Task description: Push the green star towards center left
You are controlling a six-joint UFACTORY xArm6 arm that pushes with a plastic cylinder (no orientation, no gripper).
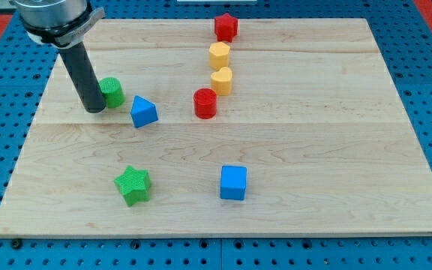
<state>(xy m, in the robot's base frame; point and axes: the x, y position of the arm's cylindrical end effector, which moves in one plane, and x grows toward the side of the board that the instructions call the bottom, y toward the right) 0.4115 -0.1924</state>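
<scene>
The green star (133, 184) lies on the wooden board (336, 150) at the view's lower left. My tip (94, 109) rests on the board at the view's left, well above the star. It touches or nearly touches the left side of a green cylinder (112, 91). A blue triangular block (143, 112) sits just right of the tip and cylinder.
A red cylinder (205, 103) stands near the middle top. Above it are two yellow blocks (221, 80) (219, 55) and a red star-like block (226, 27) at the top edge. A blue cube (233, 182) sits right of the green star.
</scene>
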